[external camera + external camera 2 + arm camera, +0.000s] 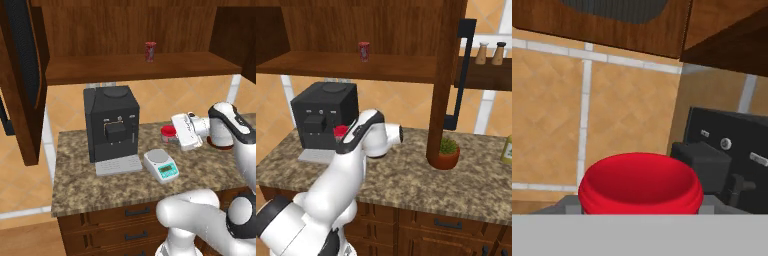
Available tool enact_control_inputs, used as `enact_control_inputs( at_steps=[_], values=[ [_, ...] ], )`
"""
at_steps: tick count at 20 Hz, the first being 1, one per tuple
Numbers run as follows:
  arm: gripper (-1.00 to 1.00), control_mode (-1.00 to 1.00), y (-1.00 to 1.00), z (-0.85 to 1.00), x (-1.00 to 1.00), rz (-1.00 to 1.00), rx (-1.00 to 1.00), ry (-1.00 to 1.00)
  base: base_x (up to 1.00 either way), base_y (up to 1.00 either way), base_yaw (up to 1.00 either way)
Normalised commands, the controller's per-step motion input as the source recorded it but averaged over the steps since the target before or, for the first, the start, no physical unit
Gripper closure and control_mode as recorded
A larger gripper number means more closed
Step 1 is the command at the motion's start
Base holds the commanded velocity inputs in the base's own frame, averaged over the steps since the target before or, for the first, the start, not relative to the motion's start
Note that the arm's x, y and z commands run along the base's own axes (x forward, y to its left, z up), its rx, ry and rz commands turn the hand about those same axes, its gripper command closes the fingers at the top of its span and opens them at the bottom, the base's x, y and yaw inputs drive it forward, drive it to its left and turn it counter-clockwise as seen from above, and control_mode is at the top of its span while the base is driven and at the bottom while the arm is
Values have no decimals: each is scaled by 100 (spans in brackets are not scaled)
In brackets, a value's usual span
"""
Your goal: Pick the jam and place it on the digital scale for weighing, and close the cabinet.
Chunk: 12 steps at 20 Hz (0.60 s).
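The jam (168, 131), a small jar with a red lid, hangs above the counter between the coffee machine and my white hand. My gripper (175, 134) points sideways to the left and is shut on it. The jar's red end (640, 186) sits close up at the bottom of the hand view, and it peeks out red (340, 131) behind my arm. The digital scale (161, 165), white with a grey plate and teal display, lies on the counter just below and in front of the jar. The cabinet (135, 30) stands open, its doors (22, 75) (448, 75) swung out.
A black coffee machine (111, 125) (323, 114) stands left of the scale. A dark-red can (150, 51) is on the cabinet shelf. A potted plant (447, 152) sits under the right door; shakers (482, 53) and a bottle (507, 147) are at far right. Drawers (137, 212) run below the counter.
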Motion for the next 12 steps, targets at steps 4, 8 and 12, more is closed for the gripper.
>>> enact_control_inputs(
  at_steps=[4,8,12],
  values=[
    [100,-100,-1,-76,56,16,0,1,0,0,0],
    [100,-100,-11,-57,48,17,0,0,0,0,0],
    [100,-100,-22,-52,18,11,0,0,0,0,0]
  ],
)
